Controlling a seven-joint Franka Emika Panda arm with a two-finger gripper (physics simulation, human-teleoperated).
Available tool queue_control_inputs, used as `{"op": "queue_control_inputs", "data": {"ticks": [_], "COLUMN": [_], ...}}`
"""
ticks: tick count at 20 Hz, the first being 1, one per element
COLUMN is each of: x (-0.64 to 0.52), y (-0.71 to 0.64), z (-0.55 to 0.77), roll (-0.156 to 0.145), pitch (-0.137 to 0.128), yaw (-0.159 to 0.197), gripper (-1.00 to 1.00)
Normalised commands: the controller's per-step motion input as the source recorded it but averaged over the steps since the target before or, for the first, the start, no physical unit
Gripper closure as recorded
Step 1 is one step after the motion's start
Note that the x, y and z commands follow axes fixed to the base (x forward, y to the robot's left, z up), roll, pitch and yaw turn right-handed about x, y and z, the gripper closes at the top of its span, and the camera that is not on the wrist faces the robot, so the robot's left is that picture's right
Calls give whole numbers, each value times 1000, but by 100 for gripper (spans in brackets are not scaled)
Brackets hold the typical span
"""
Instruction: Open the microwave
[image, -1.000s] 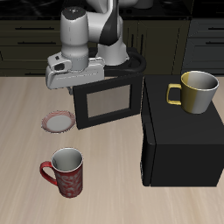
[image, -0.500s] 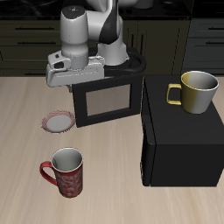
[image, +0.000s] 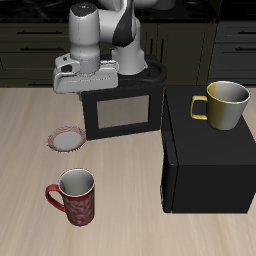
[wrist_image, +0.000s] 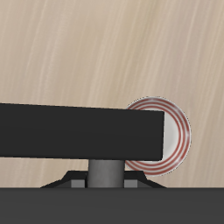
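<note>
- Large matte black box microwave (image: 205, 150) on the wooden table (image: 25, 170), at the right side; hinged door with grey window (image: 122, 112) swung wide, standing roughly square to the body's front face and farther back than it.
- Judged: opening largely achieved already; door far off its closed seat.
- Two-finger gripper (image: 92, 84) directly over the top edge of the open door, at the free end away from the hinge. Position fits pushing or dragging the door edge round its hinge rather than lifting anything.
- Fingers hidden behind the white-grey wrist housing in the exterior view; the wrist view shows no fingertips clearly. Claw apart or together: cannot tell.
- Wrist view: black door edge (wrist_image: 79, 131) runs as a thick bar across the frame, a grey stub (wrist_image: 107, 172) below it, possibly the handle mount; contact between claw and door not resolvable.
- Small round red-and-white striped plate (image: 67, 139) flat on the table just beside the door's free end; also visible past the bar in the wrist view (wrist_image: 175, 140). Risk judged: further swing could bring the door edge over or against it.
- Red patterned ceramic mug (image: 73, 194) upright nearer the front edge, well apart from the door.
- Yellow ceramic mug (image: 224, 105) upright on the microwave's top, clear of the door's path.
</note>
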Motion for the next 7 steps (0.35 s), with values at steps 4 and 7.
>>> {"op": "queue_control_inputs", "data": {"ticks": [4,7], "x": [-110,-294], "y": [-104,-156], "z": [15,-28], "roll": [-20,-26], "pitch": [-22,-8], "yaw": [-22,-54], "gripper": [100,100]}}
